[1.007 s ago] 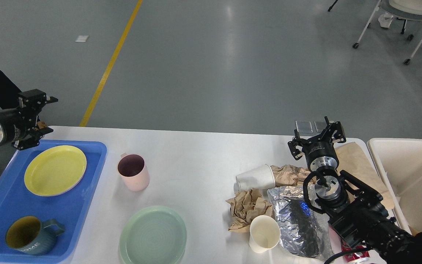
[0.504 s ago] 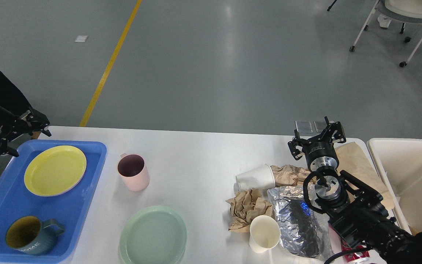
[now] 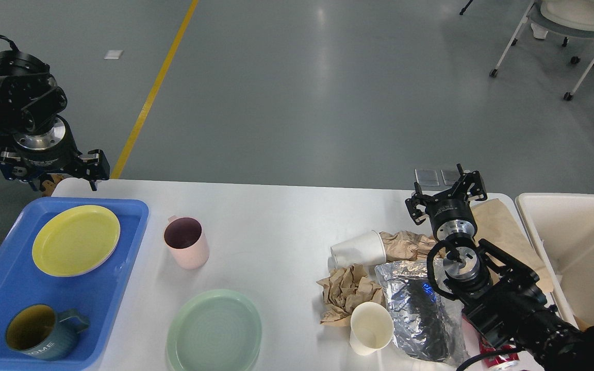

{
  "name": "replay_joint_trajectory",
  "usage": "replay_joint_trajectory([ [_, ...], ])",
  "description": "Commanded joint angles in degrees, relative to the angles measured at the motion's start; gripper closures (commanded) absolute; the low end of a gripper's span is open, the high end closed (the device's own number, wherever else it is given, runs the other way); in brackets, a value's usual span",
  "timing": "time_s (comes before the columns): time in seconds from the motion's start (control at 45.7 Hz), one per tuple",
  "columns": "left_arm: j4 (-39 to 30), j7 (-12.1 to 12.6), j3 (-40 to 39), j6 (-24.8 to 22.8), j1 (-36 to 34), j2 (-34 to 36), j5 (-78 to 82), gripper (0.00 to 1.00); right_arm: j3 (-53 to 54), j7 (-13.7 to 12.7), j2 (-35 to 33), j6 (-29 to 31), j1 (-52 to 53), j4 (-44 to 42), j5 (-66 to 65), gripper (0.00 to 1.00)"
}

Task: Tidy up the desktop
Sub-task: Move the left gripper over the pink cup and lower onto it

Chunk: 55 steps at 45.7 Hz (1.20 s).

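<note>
— White desktop (image 3: 276, 216) fills the lower view, long axis running nine to three o'clock. What changed?

— Left gripper (image 3: 52, 172) swung from pointing sideways to pointing down above the blue tray's (image 3: 139, 226) eleven o'clock corner, fingers spread, holding nothing. Right gripper (image 3: 446, 198) stayed put, fingers also spread.

— Meaning?

— Probably lining up for the pink cup (image 3: 186, 242) or green plate (image 3: 214, 330).

A lab or workshop hall: grey painted floor (image 3: 328, 93), yellow floor line (image 3: 155, 87), wheeled chair (image 3: 565, 31).
</note>
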Motion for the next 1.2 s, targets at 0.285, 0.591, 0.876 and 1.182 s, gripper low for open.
replay_joint_trajectory([
  [0.285,-0.3,-0.1,-0.6,0.0,1.2,-7.3,-0.3,0.03,0.0,0.0,0.0,0.0,0.0,0.0,0.0,0.0],
  [0.591,3.1,0.4,-5.7,0.0,8.8,-13.4,-0.2,0.03,0.0,0.0,0.0,0.0,0.0,0.0,0.0,0.0],
  [0.876,4.3,0.6,-5.9,0.0,11.5,-14.4,0.2,0.03,0.0,0.0,0.0,0.0,0.0,0.0,0.0,0.0],
  [1.182,5.7,1.1,-6.2,0.0,13.9,-13.8,0.1,0.03,0.0,0.0,0.0,0.0,0.0,0.0,0.0,0.0],
])
